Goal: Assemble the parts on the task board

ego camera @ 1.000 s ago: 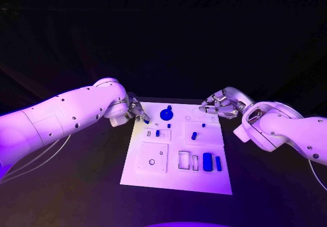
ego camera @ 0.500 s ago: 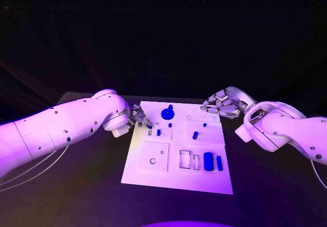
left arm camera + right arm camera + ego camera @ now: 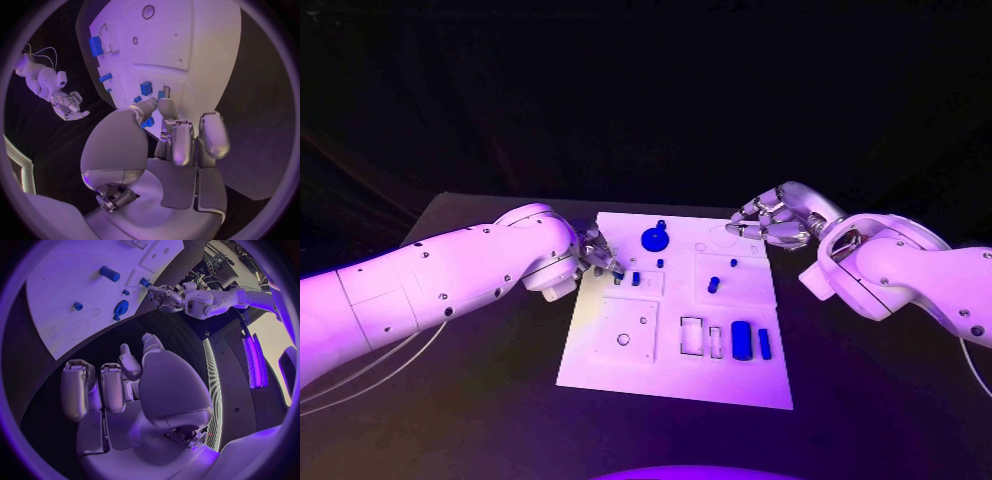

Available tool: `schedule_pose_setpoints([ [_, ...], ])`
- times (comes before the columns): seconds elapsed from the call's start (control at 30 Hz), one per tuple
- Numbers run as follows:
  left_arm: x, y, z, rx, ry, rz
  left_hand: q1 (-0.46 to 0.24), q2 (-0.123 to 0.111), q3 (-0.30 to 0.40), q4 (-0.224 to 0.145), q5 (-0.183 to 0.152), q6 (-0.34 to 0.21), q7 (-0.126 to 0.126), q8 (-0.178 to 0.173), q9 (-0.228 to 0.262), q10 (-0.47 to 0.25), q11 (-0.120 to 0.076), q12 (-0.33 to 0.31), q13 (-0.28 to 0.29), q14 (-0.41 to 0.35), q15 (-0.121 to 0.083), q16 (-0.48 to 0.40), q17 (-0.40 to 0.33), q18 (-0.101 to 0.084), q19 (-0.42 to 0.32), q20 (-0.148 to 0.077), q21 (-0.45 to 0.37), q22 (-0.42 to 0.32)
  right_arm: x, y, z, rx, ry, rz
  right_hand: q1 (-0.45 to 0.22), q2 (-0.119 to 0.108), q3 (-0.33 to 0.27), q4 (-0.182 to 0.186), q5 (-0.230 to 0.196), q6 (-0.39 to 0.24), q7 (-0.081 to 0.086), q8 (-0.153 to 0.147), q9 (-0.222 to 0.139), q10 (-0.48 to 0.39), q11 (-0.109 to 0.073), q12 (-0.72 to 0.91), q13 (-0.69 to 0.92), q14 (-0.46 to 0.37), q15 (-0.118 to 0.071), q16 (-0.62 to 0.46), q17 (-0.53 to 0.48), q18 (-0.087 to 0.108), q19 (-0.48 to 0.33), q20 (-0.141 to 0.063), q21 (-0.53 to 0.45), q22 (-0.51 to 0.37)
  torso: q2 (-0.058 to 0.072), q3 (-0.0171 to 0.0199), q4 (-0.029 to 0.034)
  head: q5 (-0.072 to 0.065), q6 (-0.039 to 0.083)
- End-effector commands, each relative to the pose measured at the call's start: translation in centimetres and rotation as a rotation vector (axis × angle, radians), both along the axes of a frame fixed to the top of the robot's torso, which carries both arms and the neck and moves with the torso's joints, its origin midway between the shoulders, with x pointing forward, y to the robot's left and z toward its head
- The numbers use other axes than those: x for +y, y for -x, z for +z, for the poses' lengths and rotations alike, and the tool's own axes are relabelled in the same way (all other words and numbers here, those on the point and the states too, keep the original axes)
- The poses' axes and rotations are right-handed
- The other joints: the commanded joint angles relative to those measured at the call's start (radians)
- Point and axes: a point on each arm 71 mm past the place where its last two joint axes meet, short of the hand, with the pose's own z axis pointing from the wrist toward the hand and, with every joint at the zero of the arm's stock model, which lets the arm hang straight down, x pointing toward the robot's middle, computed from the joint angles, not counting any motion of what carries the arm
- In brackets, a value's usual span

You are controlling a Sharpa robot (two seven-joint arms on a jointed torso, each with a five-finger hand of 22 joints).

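The white task board (image 3: pixel 678 372) lies in the middle of the black table. My left hand (image 3: pixel 594 254) hovers at the board's left edge and pinches a small blue part (image 3: pixel 148 122) between thumb and a finger, just over the board beside a small blue peg (image 3: pixel 635 279). My right hand (image 3: pixel 769 226) hangs over the board's far right corner with its fingers (image 3: pixel 112 385) apart and nothing in them. On the board are a round blue knob (image 3: pixel 653 239), a blue peg (image 3: pixel 711 285), a wide blue block (image 3: pixel 740 341) and a thin blue bar (image 3: pixel 763 343).
A square plate with a round hole (image 3: pixel 626 333) and two empty rectangular slots (image 3: pixel 691 337) sit on the board's near half. Bare black table (image 3: pixel 877 380) surrounds the board. My left forearm (image 3: pixel 444 285) stretches across the table's left side.
My left hand has moved nearer and slightly right along the board's left edge, carrying the small blue part across beside the small peg. The right hand has stayed in place.
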Motion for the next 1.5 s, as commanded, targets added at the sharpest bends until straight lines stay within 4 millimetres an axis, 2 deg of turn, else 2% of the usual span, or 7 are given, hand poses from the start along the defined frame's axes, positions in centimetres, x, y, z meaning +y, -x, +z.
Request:
schedule_pose_setpoints([
  [0.03,-0.09,0.08,0.07,-0.019,-0.04,-0.026,-0.006,0.002,0.091,-0.083,0.004,0.023,-0.029,0.037,0.169,0.007,-0.001,0.005,0.001,0.055,-0.007,0.005,0.072,-0.016,0.006,-0.001,0.003,0.001,0.15,0.09,-0.04,0.002,0.002,0.017,-0.007,0.002,-0.007,0.002,0.004,-0.005,-0.005,0.006,0.001,-0.005,-0.003,-0.005,-0.001,0.051,-0.007,-0.006,0.028,0.012,-0.005,0.001,-0.002,0.138,-0.001,0.0007,0.0001,0.0,-0.001],
  [0.4,0.0,0.26,-0.16,0.009,-0.072,-0.045,-0.007,0.001,0.093,-0.084,0.004,0.023,-0.029,0.039,0.17,0.009,-0.002,0.01,0.006,0.055,-0.007,0.005,0.072,-0.016,0.007,-0.001,0.004,0.002,0.16,0.11,-0.07,0.005,0.003,0.023,-0.009,0.004,-0.008,0.002,0.006,-0.005,-0.005,0.006,0.001,-0.005,-0.003,-0.005,-0.001,0.051,-0.007,-0.006,0.028,0.012,-0.005,0.001,-0.003,0.138,-0.001,0.0004,-0.0003,0.003,-0.001],
  [0.73,-0.07,0.36,-0.29,0.025,-0.087,-0.053,-0.009,-0.001,0.095,-0.085,0.004,0.025,-0.03,0.04,0.172,0.012,-0.002,0.015,0.011,0.055,-0.008,0.005,0.072,-0.017,0.009,-0.001,0.005,0.005,0.21,0.11,-0.08,0.006,0.003,0.031,-0.012,0.006,-0.008,0.003,0.007,-0.005,-0.005,0.006,0.002,-0.005,-0.003,-0.005,-0.001,0.051,-0.007,-0.006,0.029,0.012,-0.005,0.0,-0.002,0.138,-0.001,0.0004,0.0001,-0.003,-0.001],
  [1.03,-0.08,0.37,-0.39,0.038,-0.091,-0.054,-0.01,-0.003,0.096,-0.085,0.004,0.026,-0.031,0.041,0.173,0.013,-0.003,0.016,0.012,0.055,-0.008,0.005,0.072,-0.017,0.008,-0.001,0.005,0.005,0.27,0.14,-0.11,0.01,0.002,0.04,-0.014,0.007,-0.009,0.003,0.008,-0.005,-0.005,0.006,0.002,-0.005,-0.003,-0.006,-0.002,0.052,-0.007,-0.006,0.029,0.012,-0.005,0.0,-0.003,0.138,-0.001,0.0008,0.0007,-0.004,-0.003],
  [1.37,-0.21,0.39,-0.57,0.061,-0.105,-0.069,-0.032,-0.014,0.093,-0.076,0.004,0.028,-0.033,0.044,0.179,0.013,-0.004,0.02,0.014,0.055,-0.009,0.005,0.072,-0.017,0.008,-0.002,0.005,0.005,0.29,0.15,-0.11,0.012,0.0,0.043,-0.014,0.007,-0.009,0.003,0.008,-0.005,-0.005,0.006,0.002,-0.005,-0.003,-0.006,-0.002,0.052,-0.007,-0.006,0.029,0.012,-0.005,0.0,-0.003,0.138,-0.001,0.0013,-0.0012,-0.003,-0.003],
  [1.5,-0.16,0.33,-0.64,0.067,-0.11,-0.069,-0.056,-0.023,0.081,-0.062,0.003,0.035,-0.037,0.048,0.183,0.014,-0.006,0.02,0.011,0.055,-0.01,0.005,0.073,-0.017,0.009,-0.003,0.006,0.007,0.28,0.15,-0.11,0.012,0.0,0.043,-0.014,0.007,-0.009,0.003,0.008,-0.005,-0.005,0.006,0.002,-0.005,-0.003,-0.006,-0.002,0.052,-0.007,-0.006,0.029,0.012,-0.005,0.0,-0.003,0.138,-0.001,0.0017,-0.001,-0.003,-0.003],
])
